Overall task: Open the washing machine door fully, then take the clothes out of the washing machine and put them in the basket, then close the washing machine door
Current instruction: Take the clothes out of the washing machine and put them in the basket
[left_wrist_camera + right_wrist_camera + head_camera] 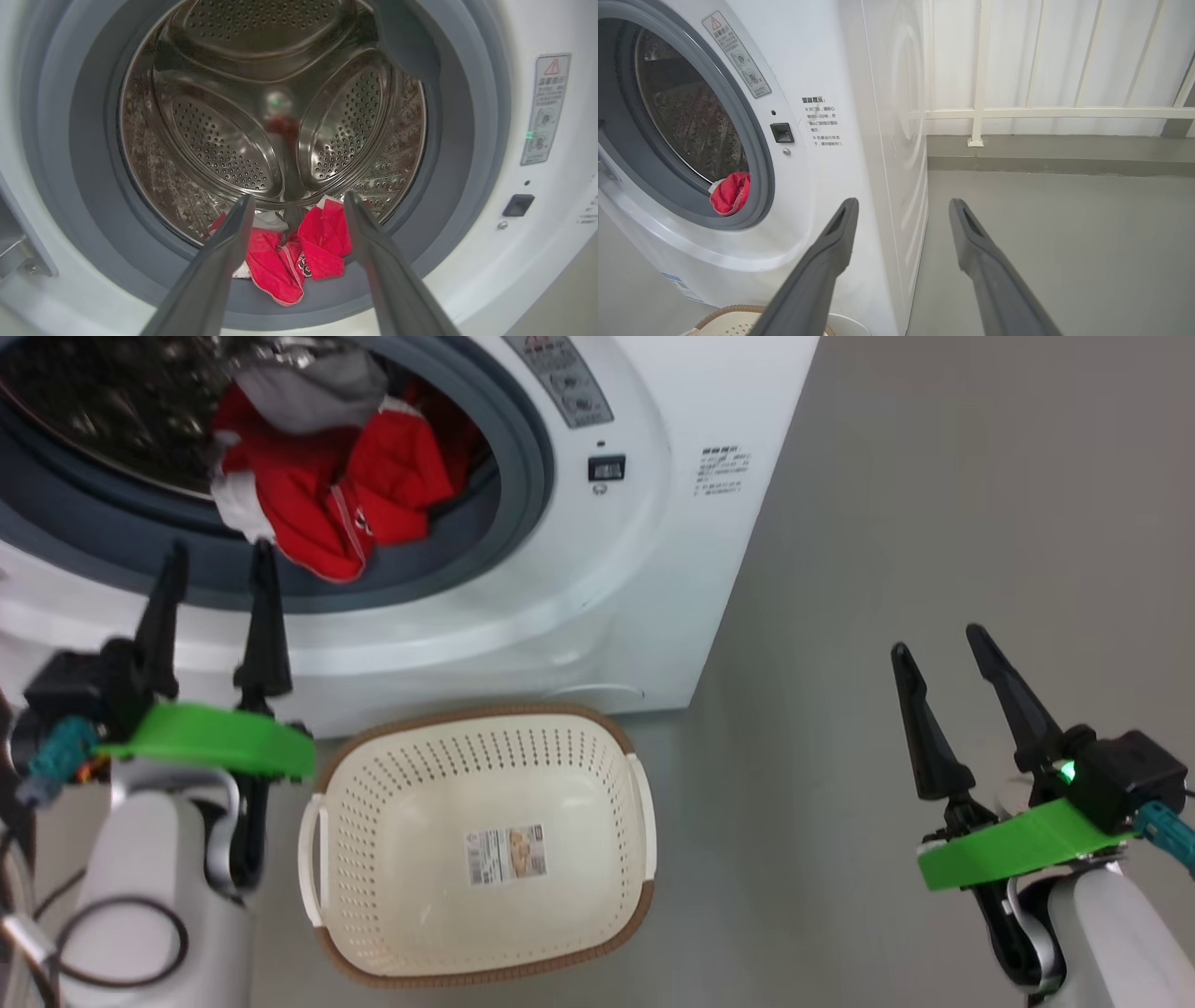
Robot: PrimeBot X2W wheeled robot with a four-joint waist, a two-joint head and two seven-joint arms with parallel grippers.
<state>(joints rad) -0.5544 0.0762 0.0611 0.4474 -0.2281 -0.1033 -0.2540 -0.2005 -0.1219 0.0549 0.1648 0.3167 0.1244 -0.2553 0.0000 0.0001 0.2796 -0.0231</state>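
- Two sets of jaws stand spread wide with nothing between them: my left gripper and my right gripper.
- Straight ahead of the left jaws, past their tips, the red and white fabric clothes lie heaped at the bottom front of the perforated steel drum. They spill onto the grey rubber ring, and I see no finger touching them.
- The big white front-loading washing machine shows its mouth uncovered in front of those jaws.
- The small cream-white perforated plastic basket with a brown woven-look rim sits on the grey floor. It is to the right of the left jaws and nearer me than their tips, just before the machine, its bottom sticker uncovered.
- The right jaws hang over the floor, well apart from the basket, with the machine's front corner ahead and to their left.
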